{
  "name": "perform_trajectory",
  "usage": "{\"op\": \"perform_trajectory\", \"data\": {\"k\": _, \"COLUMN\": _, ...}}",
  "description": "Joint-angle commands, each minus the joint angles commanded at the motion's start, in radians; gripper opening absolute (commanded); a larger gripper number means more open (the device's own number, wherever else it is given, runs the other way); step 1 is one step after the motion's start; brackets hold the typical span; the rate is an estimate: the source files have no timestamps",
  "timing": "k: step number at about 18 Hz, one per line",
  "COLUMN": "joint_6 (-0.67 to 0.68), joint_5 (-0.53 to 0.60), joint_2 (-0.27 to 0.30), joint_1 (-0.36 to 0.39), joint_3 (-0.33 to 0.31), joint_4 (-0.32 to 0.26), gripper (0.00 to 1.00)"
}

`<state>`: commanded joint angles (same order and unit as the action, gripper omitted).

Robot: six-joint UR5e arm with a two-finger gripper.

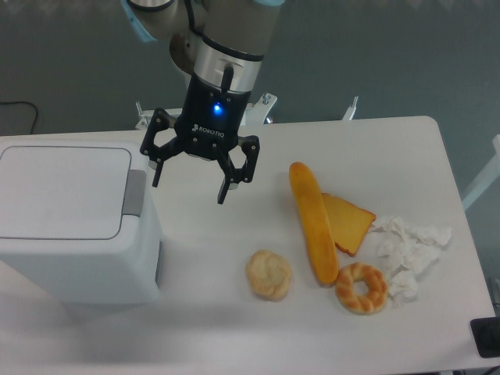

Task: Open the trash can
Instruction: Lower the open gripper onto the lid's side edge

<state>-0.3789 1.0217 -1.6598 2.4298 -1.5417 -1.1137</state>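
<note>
The trash can is a big white boxy bin at the left of the table, its flat lid down and a grey push tab on its right edge. My gripper hangs just right of that tab, above the table, pointing down. It is open, with nothing between its black fingers. The left finger is close to the bin's upper right corner without touching it.
Right of the gripper lie a long baguette, a wedge of cheese, a round bun, a ring-shaped pastry and crumpled white tissue. A black object sits at the table's front right corner.
</note>
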Motion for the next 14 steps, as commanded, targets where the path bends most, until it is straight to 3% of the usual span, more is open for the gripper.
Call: {"op": "perform_trajectory", "data": {"k": 14, "joint_6": 0.02, "joint_5": -0.003, "joint_2": -0.002, "joint_1": -0.009, "joint_3": -0.012, "joint_4": -0.002, "gripper": 1.0}}
